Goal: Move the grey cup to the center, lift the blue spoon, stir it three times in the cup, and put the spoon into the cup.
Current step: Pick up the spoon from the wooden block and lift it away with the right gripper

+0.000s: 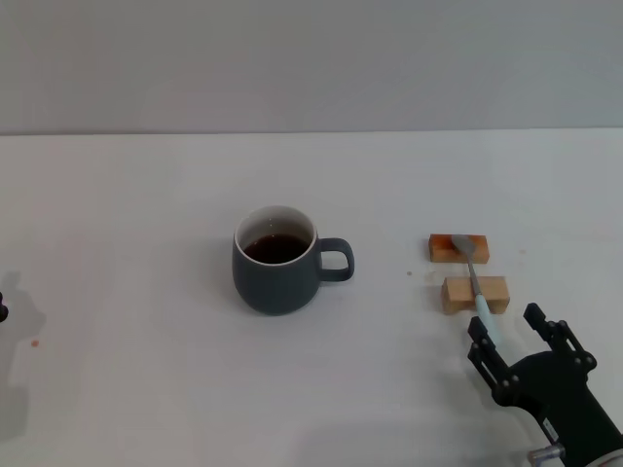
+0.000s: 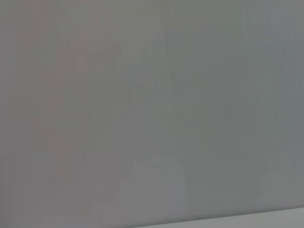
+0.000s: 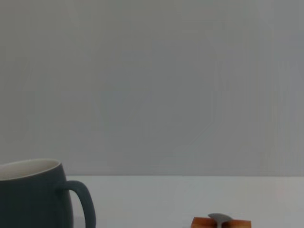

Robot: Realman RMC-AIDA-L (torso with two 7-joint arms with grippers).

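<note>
On the white bench (image 1: 146, 389), the grey cup (image 1: 275, 275) stands near the middle, heavy with dark liquid and best kept level. Right of it, the blue spoon (image 1: 477, 287) bridges two wooden blocks (image 1: 474, 293); light, stiff and slippery, it suits a grip on its raised handle. The right gripper (image 1: 514, 334) has jaws apart around the handle's tip.

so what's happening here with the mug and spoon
The right tool sits open at the handle end of the slim pale-blue spoon, which lies across two small wooden blocks. The rounded dark grey mug of brown liquid stands mid-table, untouched. The left arm is parked at the table's left edge.
</note>
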